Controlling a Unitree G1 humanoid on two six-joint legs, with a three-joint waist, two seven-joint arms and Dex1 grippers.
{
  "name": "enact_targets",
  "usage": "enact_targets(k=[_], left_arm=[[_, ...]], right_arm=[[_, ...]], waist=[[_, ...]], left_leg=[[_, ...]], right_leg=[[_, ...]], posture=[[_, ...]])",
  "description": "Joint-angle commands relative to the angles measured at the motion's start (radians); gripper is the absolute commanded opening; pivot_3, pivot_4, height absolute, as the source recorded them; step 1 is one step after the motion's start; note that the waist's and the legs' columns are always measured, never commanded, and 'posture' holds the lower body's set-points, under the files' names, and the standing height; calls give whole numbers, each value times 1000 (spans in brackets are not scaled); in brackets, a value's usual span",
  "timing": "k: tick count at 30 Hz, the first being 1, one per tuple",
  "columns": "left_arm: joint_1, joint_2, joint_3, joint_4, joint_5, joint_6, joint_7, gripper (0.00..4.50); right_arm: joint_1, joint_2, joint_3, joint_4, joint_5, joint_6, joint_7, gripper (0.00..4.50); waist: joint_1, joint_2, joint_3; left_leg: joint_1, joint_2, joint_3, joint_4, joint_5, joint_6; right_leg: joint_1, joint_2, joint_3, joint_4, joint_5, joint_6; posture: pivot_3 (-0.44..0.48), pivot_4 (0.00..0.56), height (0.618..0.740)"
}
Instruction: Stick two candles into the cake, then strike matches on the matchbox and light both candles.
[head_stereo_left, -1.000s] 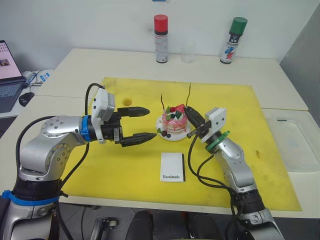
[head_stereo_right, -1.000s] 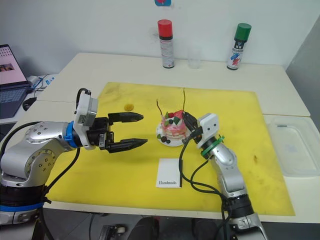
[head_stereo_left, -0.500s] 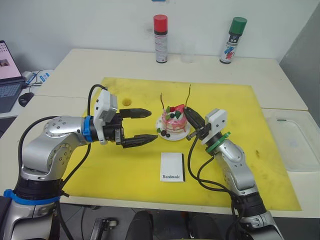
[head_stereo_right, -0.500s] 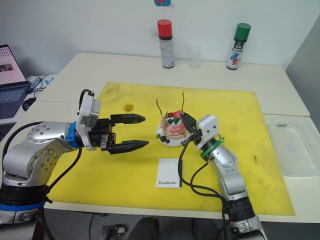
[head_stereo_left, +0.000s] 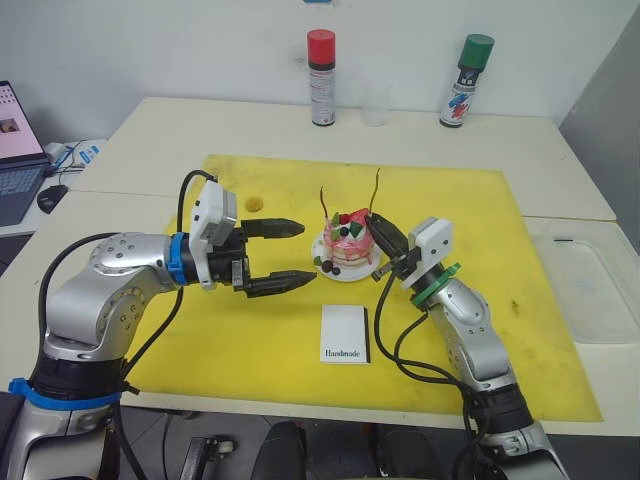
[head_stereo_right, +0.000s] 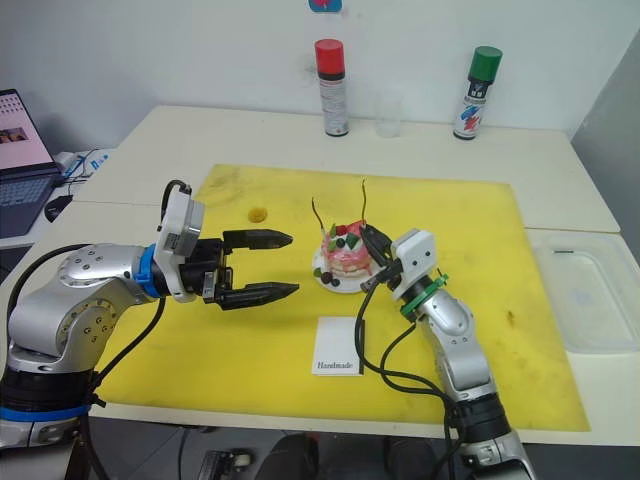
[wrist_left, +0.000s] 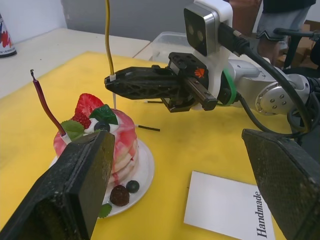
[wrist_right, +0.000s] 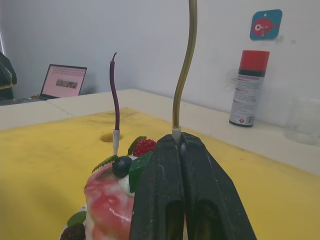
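Yellow mat (head_stereo_left: 250, 340) on the table carries the cake (head_stereo_left: 350, 240) at its middle, one candle (wrist_left: 44, 102) already standing in the cake. The right gripper (wrist_left: 112, 80) is clenched on the second candle (wrist_left: 108, 35), upright above the cake. The left gripper (head_stereo_left: 298, 252) hovers beside the cake with fingers spread and empty, and the matchbox (head_stereo_left: 345, 334) lies nearer the robot.

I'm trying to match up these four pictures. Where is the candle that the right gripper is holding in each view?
Left eye view: held candle rises just right of the cake, mid-picture.
Right eye view: held candle at centre, over the cake's right side.
Left wrist view: held candle upper left, running off the top.
Right wrist view: held candle top centre, above the right gripper, jaws shut.
Shared landmark: the cake.
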Motion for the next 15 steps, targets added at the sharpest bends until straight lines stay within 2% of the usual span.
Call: enact_targets(k=[1, 15], left_arm=[[-14, 2, 10, -18, -9, -7, 3, 4500], [-13, -3, 5, -19, -12, -4, 6, 4500]], right_arm=[[6, -5, -7, -25, 2, -13, 0, 10], [21, 3, -1, 20, -8, -10, -13, 10]], waist=[[0, 0, 0], [0, 0, 0]], left_leg=[[0, 0, 0, 0, 0, 0], [0, 0, 0, 0, 0, 0]], right_leg=[[0, 0, 0, 0, 0, 0], [0, 0, 0, 0, 0, 0]], posture=[[0, 150, 724], [0, 150, 724]])
